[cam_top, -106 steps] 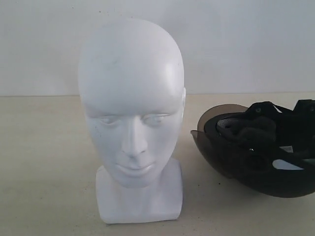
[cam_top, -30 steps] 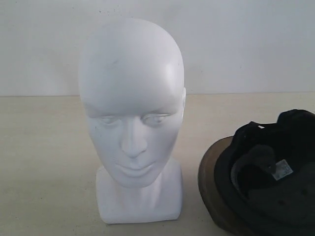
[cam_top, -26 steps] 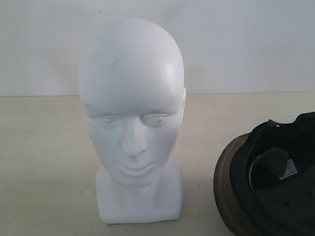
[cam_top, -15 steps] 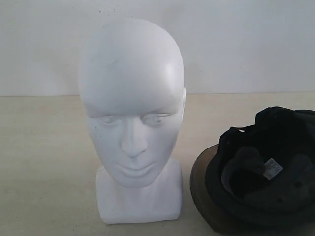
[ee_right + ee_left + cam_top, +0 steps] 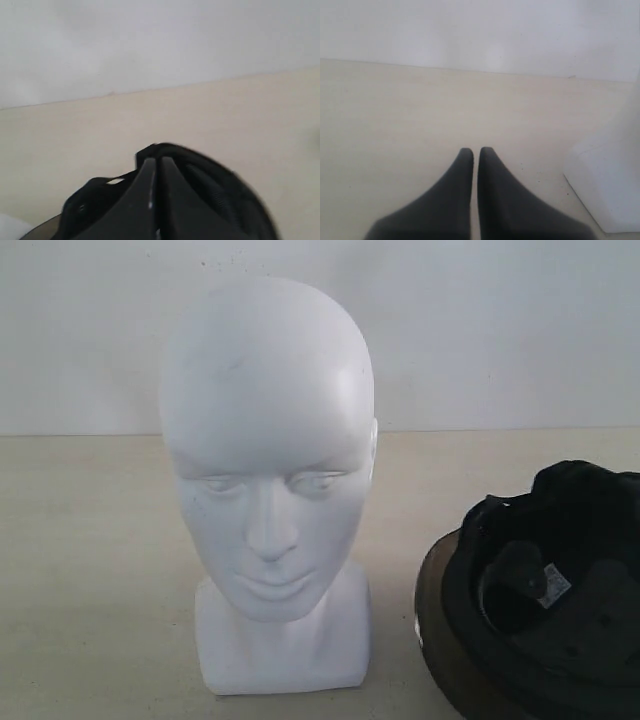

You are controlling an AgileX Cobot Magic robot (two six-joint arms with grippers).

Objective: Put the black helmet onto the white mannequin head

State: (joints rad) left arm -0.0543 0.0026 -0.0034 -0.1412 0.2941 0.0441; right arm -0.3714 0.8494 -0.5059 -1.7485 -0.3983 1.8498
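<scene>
While the left tool (image 5: pixel 475 152) sits pinched empty beside the white mannequin head (image 5: pixel 610 190), the right tool (image 5: pixel 156 162) seemingly clamps the black helmet (image 5: pixel 210 190).

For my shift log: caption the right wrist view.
Right fingers pinched shut on the black helmet, beige table beyond.

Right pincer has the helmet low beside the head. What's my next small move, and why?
Probably raise the matte-black visored helmet straight up. It sits lower than the crown of the glossy white mannequin head, interior facing the camera, with the right pincer seemingly shut on its rim. It must clear the crown before crossing over.
</scene>
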